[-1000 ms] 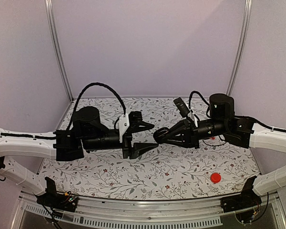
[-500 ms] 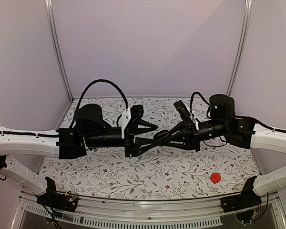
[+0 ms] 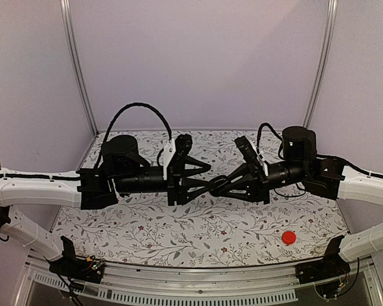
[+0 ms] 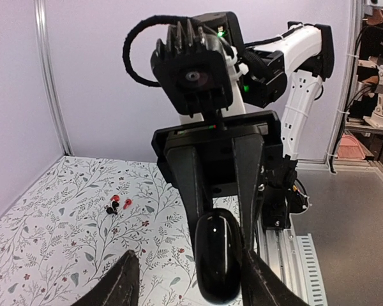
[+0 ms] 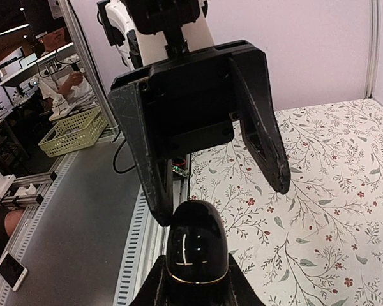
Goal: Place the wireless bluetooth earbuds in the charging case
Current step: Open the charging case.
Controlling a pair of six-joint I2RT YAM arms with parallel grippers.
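Two black robot arms meet nose to nose above the middle of a table (image 3: 147,236) covered in a floral print. The right gripper (image 3: 216,185) reaches in from the right with its jaws drawn narrow, pinching the case (image 4: 218,255), a small glossy black pebble, which it holds up in the air with the rounded end poking out past the fingertips. The left gripper (image 3: 209,176) faces it from the other side with its jaws spread wide, one finger on either side of the case. Its fingers are not closed on the case, and from the left wrist camera one finger (image 4: 254,280) sits just beside the case, though I cannot tell whether it touches. The right wrist camera shows the same meeting from the other side: the case sits between its own fingers at the bottom, with the broad open fork of the left gripper just behind it. Two tiny dark earbuds (image 4: 112,207) with red tips lie close together on the table, well apart from both grippers. A flat red disc (image 3: 288,238) lies near the table's front right edge.
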